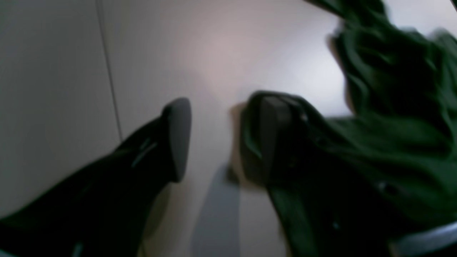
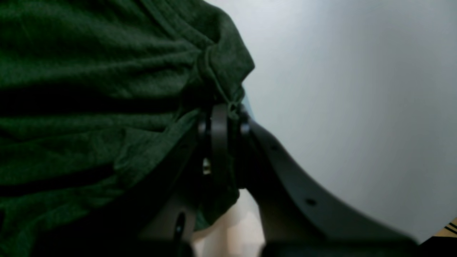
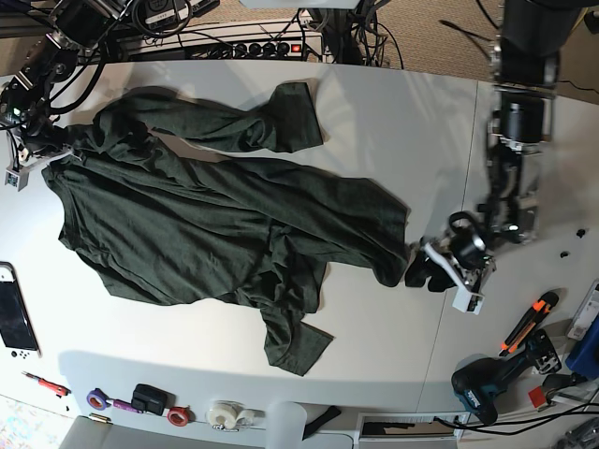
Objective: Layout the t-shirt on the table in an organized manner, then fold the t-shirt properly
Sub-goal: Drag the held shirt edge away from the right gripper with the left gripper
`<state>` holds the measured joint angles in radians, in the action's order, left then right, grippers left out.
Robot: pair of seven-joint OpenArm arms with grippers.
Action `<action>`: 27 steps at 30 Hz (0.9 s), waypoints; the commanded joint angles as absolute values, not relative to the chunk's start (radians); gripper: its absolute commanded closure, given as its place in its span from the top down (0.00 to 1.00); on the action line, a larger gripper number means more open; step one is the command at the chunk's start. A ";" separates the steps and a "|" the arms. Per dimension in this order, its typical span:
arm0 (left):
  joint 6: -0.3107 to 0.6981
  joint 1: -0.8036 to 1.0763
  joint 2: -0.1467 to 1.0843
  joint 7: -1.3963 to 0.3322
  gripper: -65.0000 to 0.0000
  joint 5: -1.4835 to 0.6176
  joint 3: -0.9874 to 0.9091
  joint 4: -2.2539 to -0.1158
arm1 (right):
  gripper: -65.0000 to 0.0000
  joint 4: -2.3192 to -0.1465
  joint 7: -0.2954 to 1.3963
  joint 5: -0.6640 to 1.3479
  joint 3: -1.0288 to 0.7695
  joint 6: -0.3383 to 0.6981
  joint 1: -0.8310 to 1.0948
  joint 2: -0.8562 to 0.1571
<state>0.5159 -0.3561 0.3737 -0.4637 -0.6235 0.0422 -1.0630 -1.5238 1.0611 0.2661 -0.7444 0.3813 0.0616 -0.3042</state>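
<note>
On my screens, the dark green t-shirt [image 3: 206, 224] lies spread but heavily rumpled across the white table [image 3: 393, 112], its body running from the far left corner toward the right, one sleeve bunched up at the top and another trailing toward the near edge. My right gripper [image 2: 223, 117], at the left edge of the base view, is pinched tight on a gathered wad of the shirt's fabric, folds radiating from the clamp. My left gripper [image 1: 221, 139], at the shirt's right-hand tip in the base view, stands with its jaws spread apart; bare tabletop shows between them, though green cloth lies behind one finger [image 1: 271, 135]. A thin dark seam [image 1: 109, 71] crosses the table beside it. Tools and tape rolls line the near edge.
</note>
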 commanded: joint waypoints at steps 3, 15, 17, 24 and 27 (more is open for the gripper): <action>0.698 -0.364 0.427 -0.552 0.35 -0.755 0.036 -1.106 | 0.00 -1.539 1.039 0.269 -0.748 0.377 0.053 -0.327; 0.698 -0.313 0.424 -0.605 0.35 -0.751 0.086 -1.134 | 0.00 -1.539 1.039 0.269 -0.748 0.377 0.053 -0.326; 0.698 -0.313 0.424 -0.605 0.35 -0.721 0.123 -1.154 | 0.00 -1.539 1.039 0.269 -0.748 0.377 0.053 -0.327; 0.698 -0.310 0.470 -0.459 0.35 -0.452 0.301 -1.299 | 0.00 -1.539 1.040 0.268 -0.748 0.377 0.056 -0.327; 0.698 -0.310 0.476 -0.445 0.35 -0.389 0.336 -1.313 | 0.00 -1.539 1.042 0.268 -0.748 0.377 0.056 -0.327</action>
<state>0.6933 -0.2855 0.4683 -0.4679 -0.3725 0.3416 -1.2980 -1.5238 1.0618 0.2657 -0.7444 0.3813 0.0639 -0.3042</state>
